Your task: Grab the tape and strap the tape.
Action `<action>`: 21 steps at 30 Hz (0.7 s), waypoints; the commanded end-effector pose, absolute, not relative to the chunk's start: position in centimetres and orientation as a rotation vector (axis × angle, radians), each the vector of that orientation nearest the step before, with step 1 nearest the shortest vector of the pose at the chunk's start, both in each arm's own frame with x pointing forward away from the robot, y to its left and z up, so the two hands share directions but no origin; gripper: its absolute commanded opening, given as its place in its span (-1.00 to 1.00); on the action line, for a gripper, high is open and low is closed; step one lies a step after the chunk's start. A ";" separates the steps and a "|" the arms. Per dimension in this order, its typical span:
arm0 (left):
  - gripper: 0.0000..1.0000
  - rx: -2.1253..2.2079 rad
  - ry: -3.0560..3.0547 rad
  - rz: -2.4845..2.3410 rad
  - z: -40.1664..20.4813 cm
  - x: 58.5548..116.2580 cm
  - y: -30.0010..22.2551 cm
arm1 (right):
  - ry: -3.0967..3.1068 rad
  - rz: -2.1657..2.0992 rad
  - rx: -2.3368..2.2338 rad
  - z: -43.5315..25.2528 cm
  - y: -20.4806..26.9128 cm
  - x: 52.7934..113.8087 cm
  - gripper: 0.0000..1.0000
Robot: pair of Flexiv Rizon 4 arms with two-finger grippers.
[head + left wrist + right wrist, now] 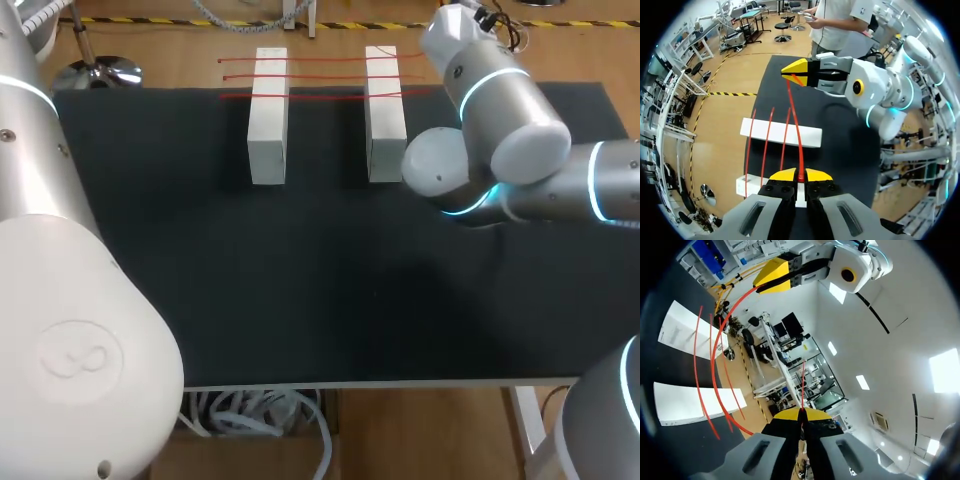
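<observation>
Left wrist view, left tool (801, 175) and right tool (793, 73) clamping red tape (795, 125) above white blocks (759, 130)

A thin red tape (795, 127) is stretching through the air from the left tool (801, 176) to the right tool (786, 74), each pinching one end, and is crossing above two white blocks (780, 132). Other red strips (320, 77) are lying flat, side by side and apart, bridging both blocks at the far edge of the desk (300, 300).
</observation>
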State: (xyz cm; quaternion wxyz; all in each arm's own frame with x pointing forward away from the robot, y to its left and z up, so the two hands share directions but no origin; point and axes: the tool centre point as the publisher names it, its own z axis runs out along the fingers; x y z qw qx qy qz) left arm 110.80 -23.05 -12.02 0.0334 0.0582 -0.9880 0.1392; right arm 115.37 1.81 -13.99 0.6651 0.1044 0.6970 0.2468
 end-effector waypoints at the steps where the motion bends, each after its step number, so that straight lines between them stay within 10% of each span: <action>1: -1.00 0.182 -3.039 0.418 -11.9 110.8 -23.2 | 1.527 0.488 0.333 -13.2 3.0 115.1 -1.00; 21: -1.00 0.182 -3.039 0.418 -11.9 110.8 -23.2 | 1.547 0.265 0.426 -13.3 4.2 114.4 -1.00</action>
